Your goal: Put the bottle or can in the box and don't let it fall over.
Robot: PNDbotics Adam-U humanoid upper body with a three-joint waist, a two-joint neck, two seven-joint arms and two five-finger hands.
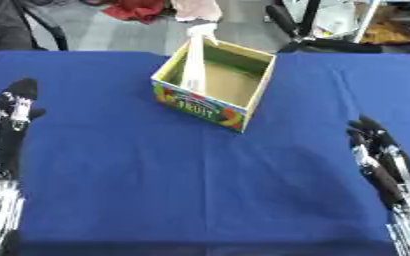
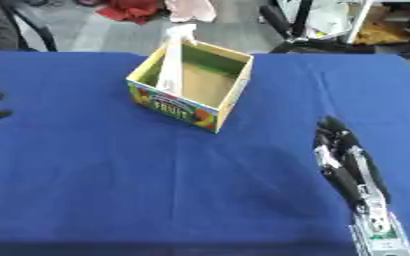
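Well ahead of both hands, the pale bottle stands inside the box, long axis upright, against its left wall. Left hand and right hand hover released, fingers straight, above the blue surface; the right eye view shows the left hand's fingertips and the whole right hand.

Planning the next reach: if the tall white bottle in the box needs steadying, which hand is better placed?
Probably the left hand. The bottle leans in the box's left corner, on that hand's side. The right hand lies lower and further across the blue table. Both are open and apart from the box.
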